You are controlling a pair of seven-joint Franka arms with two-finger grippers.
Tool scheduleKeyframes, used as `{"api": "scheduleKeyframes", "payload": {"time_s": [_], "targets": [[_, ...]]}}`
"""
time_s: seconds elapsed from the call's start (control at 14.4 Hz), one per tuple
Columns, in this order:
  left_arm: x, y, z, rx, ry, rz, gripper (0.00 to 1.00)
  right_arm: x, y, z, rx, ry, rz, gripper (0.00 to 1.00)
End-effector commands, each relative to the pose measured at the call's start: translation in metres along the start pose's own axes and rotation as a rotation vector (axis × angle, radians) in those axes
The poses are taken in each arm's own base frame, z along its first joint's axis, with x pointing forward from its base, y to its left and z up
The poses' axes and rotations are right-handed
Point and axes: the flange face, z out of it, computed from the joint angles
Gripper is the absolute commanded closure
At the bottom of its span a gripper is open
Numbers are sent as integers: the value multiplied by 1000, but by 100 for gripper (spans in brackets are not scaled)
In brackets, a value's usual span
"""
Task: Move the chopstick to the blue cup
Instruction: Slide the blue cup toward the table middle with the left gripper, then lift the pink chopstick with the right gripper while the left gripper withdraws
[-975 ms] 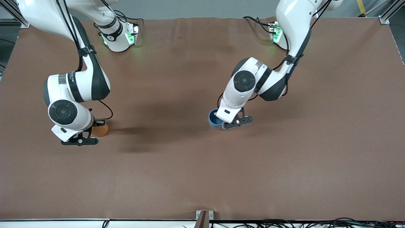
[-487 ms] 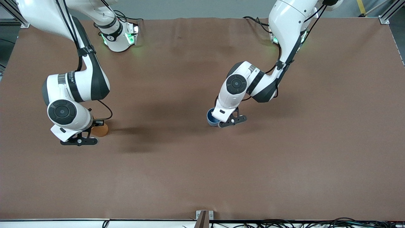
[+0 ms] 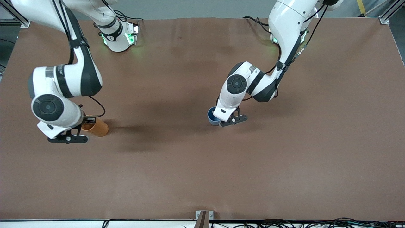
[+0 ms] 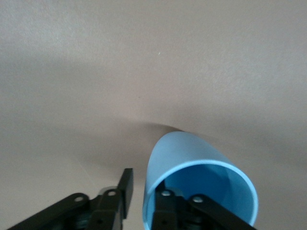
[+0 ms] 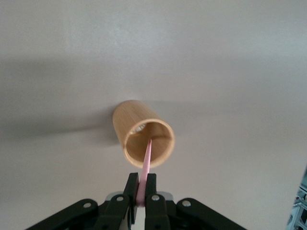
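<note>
Brown-covered bench [image 3: 284, 158], two arms at work.

Right hand [image 5: 141, 194] over the tall orange-brown cylindrical holder [image 5: 142, 132], toward the right arm's end of the bench. Fingers closed tight on the upper end of the thin, pale pink chopstick [image 5: 146, 165]. Lower end of stick down inside the holder's mouth; stick roughly in line with the holder's axis, presumably so it can draw out without catching the rim. Stick not visible from the front view, hidden under the wrist. Holder [image 3: 95, 127] appears tilted there, though that may be only the camera angle.

Left hand [image 4: 144, 201] at the small round matte blue cup [image 4: 199, 179], mid-bench. One finger inside the cup, the other outside, the near wall between them. Gap on the outside finger clear, so no pinch on the wall; whether fingers are opening, closing or still is hard to judge. Purpose at the cup not certain. From the front view, cup [image 3: 211, 116] largely covered by the left hand [image 3: 229, 120].

Cup and holder well apart. Judged stage: extraction from holder under way, carry to blue cup not yet done. Risk: thin stick pivoting in the grip.
</note>
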Motion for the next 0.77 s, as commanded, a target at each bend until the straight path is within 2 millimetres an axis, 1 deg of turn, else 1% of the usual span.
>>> {"api": "scheduleKeyframes", "payload": {"time_s": [0.0, 0.07, 0.14, 0.21, 0.28, 0.35, 0.42, 0.56, 0.7], "targets": [[18, -15, -71, -19, 57, -10, 0, -26, 21, -61, 69, 14, 38, 95], [32, -27, -103, -22, 68, -8, 0, -38, 30, -83, 100, 43, 51, 95], [42, -40, -131, -12, 70, 9, 0, -51, 39, -102, 112, 77, 61, 95], [61, -65, -165, -4, 76, 34, 0, -67, 49, -124, 129, 116, 69, 94], [81, -94, -190, 6, 78, 70, 0, -80, 60, -141, 162, 146, 84, 94], [100, -127, -217, 7, 84, 112, 0, -89, 75, -151, 200, 162, 103, 94], [116, -161, -237, 13, 81, 155, 0, -98, 90, -158, 235, 175, 115, 94], [129, -205, -267, 19, 67, 238, 0, -113, 118, -160, 250, 190, 112, 93], [134, -236, -299, 8, 62, 315, 0, -122, 151, -151, 294, 185, 127, 93]]}}
